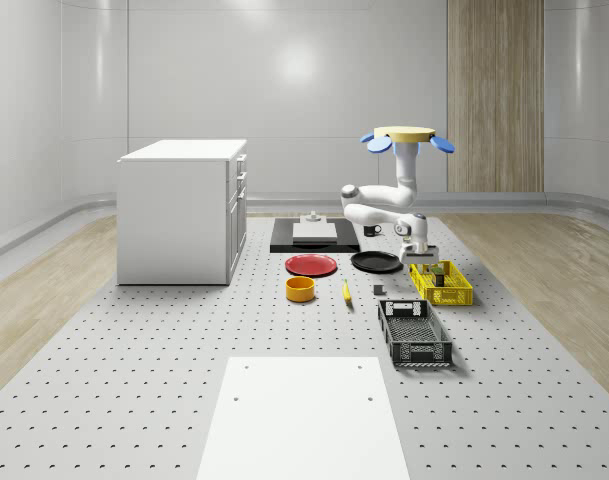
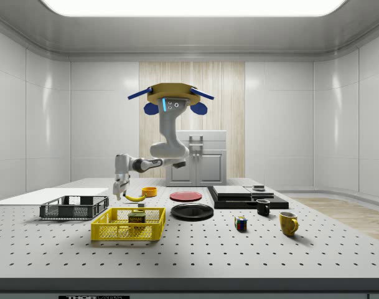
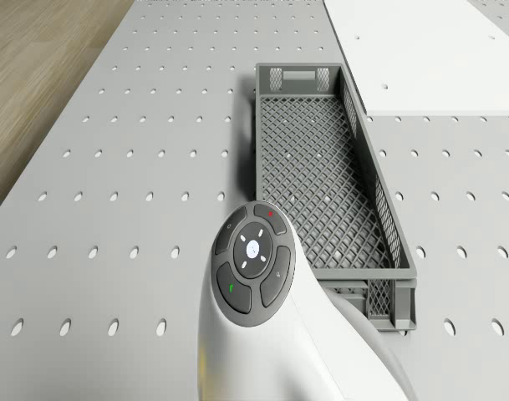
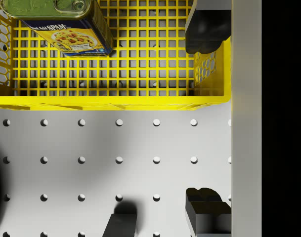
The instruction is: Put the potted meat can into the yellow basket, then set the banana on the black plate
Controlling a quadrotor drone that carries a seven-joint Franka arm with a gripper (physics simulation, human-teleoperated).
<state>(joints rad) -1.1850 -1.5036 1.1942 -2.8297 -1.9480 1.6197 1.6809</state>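
Potted meat can (image 4: 61,24) lies in yellow basket (image 4: 110,101); arm bent down, pincer (image 4: 208,121) wide apart.

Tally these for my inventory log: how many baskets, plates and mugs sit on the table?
Baskets: 2, the yellow basket and grey basket
Plates: 2, the red plate and black plate
Mugs: 2, the black mug and yellow mug
Total: 6

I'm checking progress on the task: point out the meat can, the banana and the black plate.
meat can (image 4: 61,24), wrist view, its printed side label.
banana (image 2: 135,197), side view, middle of its curve.
black plate (image 2: 192,212), side view, its flat centre.
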